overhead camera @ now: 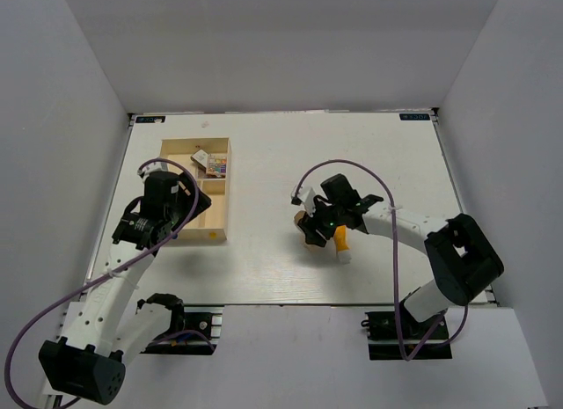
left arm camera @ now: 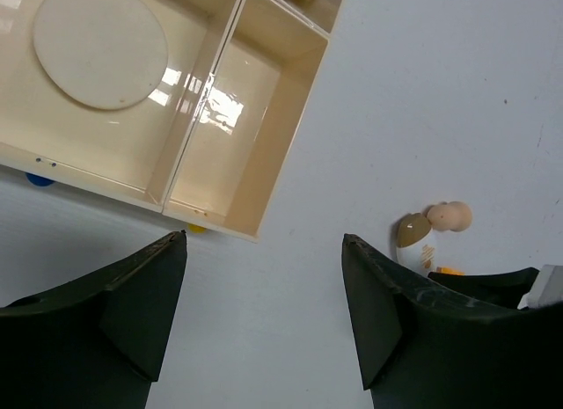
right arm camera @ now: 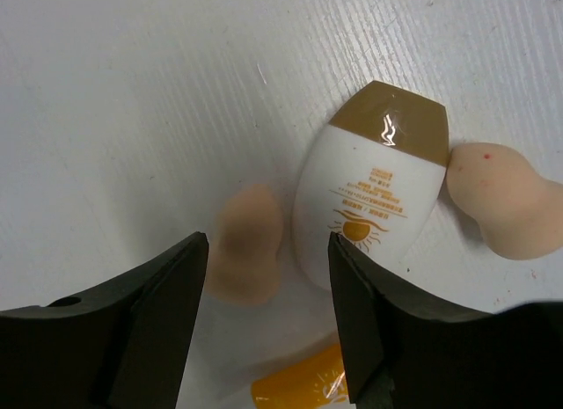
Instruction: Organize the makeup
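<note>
Cosmetics sit clustered under your right gripper (overhead camera: 315, 222) in the overhead view, mid-table, with the orange tube (overhead camera: 341, 244) poking out toward the near edge. The wooden tray (overhead camera: 228, 198) lies well apart to the left, and your left gripper (overhead camera: 186, 208) hangs over its near part. A multicolour palette (overhead camera: 216, 166) shows in a far compartment. Your right arm is plainly the nearer one to the loose pieces.

From the left wrist, the jaws stand spread and empty over bare table (left arm camera: 422, 92), just beside the tray's corner. A cream round compact (left arm camera: 99, 44) lies in the wide compartment; the narrow one next to it looks empty.

From the right wrist, the fingers are spread with nothing gripped. A beige sponge (right arm camera: 246, 255) lies straight ahead between them, its long axis along your approach, so you would close across its narrow width. A white brown-capped bottle (right arm camera: 374, 193) lies just beside it on the right, with a second sponge (right arm camera: 510, 211) past that.
</note>
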Robot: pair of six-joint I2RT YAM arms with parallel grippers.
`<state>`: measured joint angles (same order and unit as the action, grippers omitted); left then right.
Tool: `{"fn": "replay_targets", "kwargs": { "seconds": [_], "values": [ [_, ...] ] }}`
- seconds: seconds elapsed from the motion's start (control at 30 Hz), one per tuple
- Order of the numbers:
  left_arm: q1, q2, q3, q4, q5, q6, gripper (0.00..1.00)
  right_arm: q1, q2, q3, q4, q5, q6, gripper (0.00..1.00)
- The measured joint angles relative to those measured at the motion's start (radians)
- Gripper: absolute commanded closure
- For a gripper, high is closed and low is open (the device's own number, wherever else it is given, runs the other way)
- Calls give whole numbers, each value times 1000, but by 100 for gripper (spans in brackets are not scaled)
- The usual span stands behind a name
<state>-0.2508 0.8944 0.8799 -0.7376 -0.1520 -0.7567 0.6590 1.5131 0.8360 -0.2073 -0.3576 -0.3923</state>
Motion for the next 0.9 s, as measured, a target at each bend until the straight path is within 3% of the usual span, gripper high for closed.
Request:
{"fn": "replay_targets", "kwargs": {
  "seconds": [0.17, 0.7, 0.77, 0.8, 0.9],
  "values": [
    [0, -8, 0, -3, 1, 0, 19, 43, 47, 21, -9, 72, -11, 48],
    [1, -11, 13, -2, 3, 1, 19, 104, 46, 21, -80, 120, -49, 65],
    [1, -17, 13, -2, 3, 0, 19, 106, 46, 21, -83, 120, -53, 78],
    [1, -20, 13, -2, 3, 0, 19, 107, 46, 21, -84, 120, -59, 78],
    [1, -35, 13, -2, 3, -3, 19, 107, 46, 21, -93, 117, -66, 91]
  ]
}}
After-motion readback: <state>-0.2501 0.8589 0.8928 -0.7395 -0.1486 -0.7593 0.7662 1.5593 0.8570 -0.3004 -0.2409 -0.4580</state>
